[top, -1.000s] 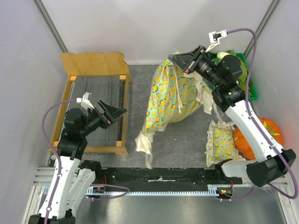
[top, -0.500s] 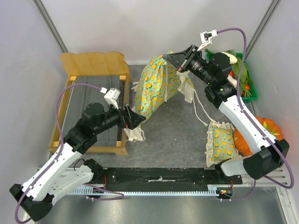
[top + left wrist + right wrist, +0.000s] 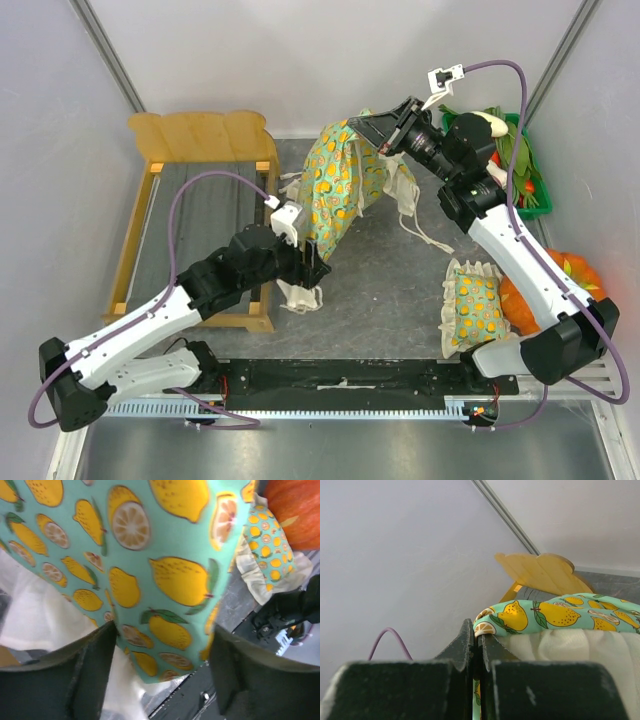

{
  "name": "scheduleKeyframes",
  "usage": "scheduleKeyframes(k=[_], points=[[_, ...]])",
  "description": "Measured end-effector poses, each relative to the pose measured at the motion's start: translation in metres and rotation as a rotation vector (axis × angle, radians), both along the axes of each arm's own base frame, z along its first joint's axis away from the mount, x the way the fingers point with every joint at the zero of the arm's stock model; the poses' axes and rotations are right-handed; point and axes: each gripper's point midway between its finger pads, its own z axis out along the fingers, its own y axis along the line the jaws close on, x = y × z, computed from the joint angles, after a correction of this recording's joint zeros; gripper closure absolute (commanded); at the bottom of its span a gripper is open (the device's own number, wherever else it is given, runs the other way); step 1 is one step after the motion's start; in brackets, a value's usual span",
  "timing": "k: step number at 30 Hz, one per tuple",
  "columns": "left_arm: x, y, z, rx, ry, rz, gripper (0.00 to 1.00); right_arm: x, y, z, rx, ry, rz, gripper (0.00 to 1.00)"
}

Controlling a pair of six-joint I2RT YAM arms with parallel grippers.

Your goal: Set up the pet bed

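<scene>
The light-wood pet bed [image 3: 195, 190] lies just left of my left gripper [image 3: 318, 268] and well left of my right gripper [image 3: 358, 122], beside the hanging lemon-print ruffled blanket [image 3: 340, 185], whose top edge my right fingers pinch tight and whose lower part hangs between my spread left fingers.

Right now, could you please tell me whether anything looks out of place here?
Yes: the green lemon-print ruffled blanket hangs bunched from the right gripper beside the light-wood bed frame, whose base is covered by a grey mat; the small matching pillow lies far right, by the orange pumpkin.
</scene>
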Motion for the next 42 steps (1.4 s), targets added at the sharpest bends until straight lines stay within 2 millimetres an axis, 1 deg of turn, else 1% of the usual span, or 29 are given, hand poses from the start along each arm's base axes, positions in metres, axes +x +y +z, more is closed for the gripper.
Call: scheduleKeyframes(k=[1, 3, 5, 7, 10, 12, 14, 15, 16, 17, 18, 19, 21, 22, 25, 27, 28, 30, 32, 33, 34, 35, 36, 37, 38, 39, 40, 41, 42], points=[[0.001, -0.001, -0.002, 0.008, 0.001, 0.009, 0.73, 0.0, 0.0, 0.0, 0.0, -0.001, 0.002, 1.0], [0.01, 0.004, -0.004, 0.043, -0.01, 0.059, 0.98, -0.001, 0.0, 0.0, -0.003, -0.003, 0.003, 1.0], [0.024, 0.014, 0.002, 0.098, -0.042, 0.132, 0.98, 0.0, 0.001, 0.001, -0.016, -0.002, 0.008, 1.0], [0.041, 0.025, 0.023, 0.135, -0.096, 0.204, 0.98, 0.004, 0.006, 0.012, -0.023, -0.02, 0.024, 1.0], [0.077, 0.053, 0.076, 0.132, -0.196, 0.325, 0.98, 0.016, 0.018, 0.044, -0.006, -0.083, 0.061, 1.0], [0.107, 0.09, 0.119, 0.111, -0.271, 0.452, 0.98, 0.025, 0.028, 0.067, 0.014, -0.134, 0.094, 1.0], [0.128, 0.129, 0.159, 0.106, -0.344, 0.566, 0.98, 0.031, 0.038, 0.09, 0.042, -0.184, 0.134, 1.0], [0.134, 0.147, 0.178, 0.109, -0.383, 0.611, 0.98, 0.034, 0.044, 0.099, 0.055, -0.208, 0.157, 1.0], [0.137, 0.157, 0.193, 0.112, -0.416, 0.639, 0.98, 0.034, 0.051, 0.108, 0.068, -0.23, 0.183, 1.0], [0.139, 0.169, 0.213, 0.12, -0.459, 0.663, 0.98, 0.034, 0.059, 0.115, 0.08, -0.252, 0.209, 1.0], [0.14, 0.175, 0.232, 0.125, -0.507, 0.676, 0.98, 0.025, 0.065, 0.135, 0.102, -0.31, 0.238, 1.0], [0.14, 0.18, 0.245, 0.134, -0.54, 0.688, 0.98, 0.027, 0.08, 0.128, 0.101, -0.306, 0.266, 1.0], [0.138, 0.195, 0.272, 0.159, -0.613, 0.72, 0.98, 0.013, 0.107, 0.133, 0.115, -0.34, 0.332, 1.0], [0.138, 0.206, 0.286, 0.175, -0.65, 0.748, 0.98, 0.0, 0.125, 0.132, 0.122, -0.355, 0.378, 1.0], [0.136, 0.239, 0.302, 0.224, -0.701, 0.836, 0.98, -0.031, 0.164, 0.118, 0.107, -0.374, 0.482, 1.0], [0.133, 0.258, 0.305, 0.263, -0.718, 0.886, 0.98, -0.058, 0.195, 0.101, 0.081, -0.386, 0.574, 1.0], [0.131, 0.267, 0.304, 0.283, -0.719, 0.909, 0.98, -0.066, 0.204, 0.093, 0.071, -0.388, 0.602, 1.0], [0.125, 0.277, 0.291, 0.313, -0.705, 0.937, 0.98, -0.086, 0.23, 0.06, 0.027, -0.366, 0.676, 1.0], [0.114, 0.284, 0.266, 0.344, -0.658, 0.949, 0.98, -0.101, 0.25, 0.009, -0.035, -0.307, 0.725, 1.0], [0.106, 0.287, 0.242, 0.353, -0.605, 0.957, 0.98, -0.111, 0.261, -0.027, -0.084, -0.255, 0.75, 1.0], [0.097, 0.288, 0.223, 0.355, -0.56, 0.962, 0.98, -0.117, 0.267, -0.058, -0.126, -0.21, 0.772, 1.0], [0.084, 0.291, 0.194, 0.369, -0.489, 0.964, 0.9, -0.126, 0.273, -0.094, -0.173, -0.158, 0.79, 1.0], [0.071, 0.292, 0.171, 0.374, -0.428, 0.97, 0.79, -0.14, 0.277, -0.139, -0.234, -0.085, 0.824, 0.97], [0.059, 0.294, 0.152, 0.375, -0.377, 0.975, 0.63, -0.15, 0.277, -0.173, -0.281, -0.028, 0.844, 0.85], [0.044, 0.295, 0.134, 0.373, -0.326, 0.981, 0.39, -0.161, 0.275, -0.201, -0.322, 0.017, 0.865, 0.74], [0.03, 0.296, 0.119, 0.362, -0.279, 0.991, 0.28, -0.176, 0.27, -0.231, -0.367, 0.066, 0.89, 0.68], [0.017, 0.297, 0.11, 0.357, -0.248, 0.997, 0.2, -0.188, 0.264, -0.254, -0.402, 0.116, 0.909, 0.61], [0.004, 0.298, 0.103, 0.336, -0.224, 1.01, 0.13, -0.199, 0.257, -0.27, -0.428, 0.153, 0.929, 0.55], [-0.007, 0.298, 0.101, 0.305, -0.212, 1.025, 0.11, -0.209, 0.251, -0.28, -0.444, 0.178, 0.947, 0.41]])
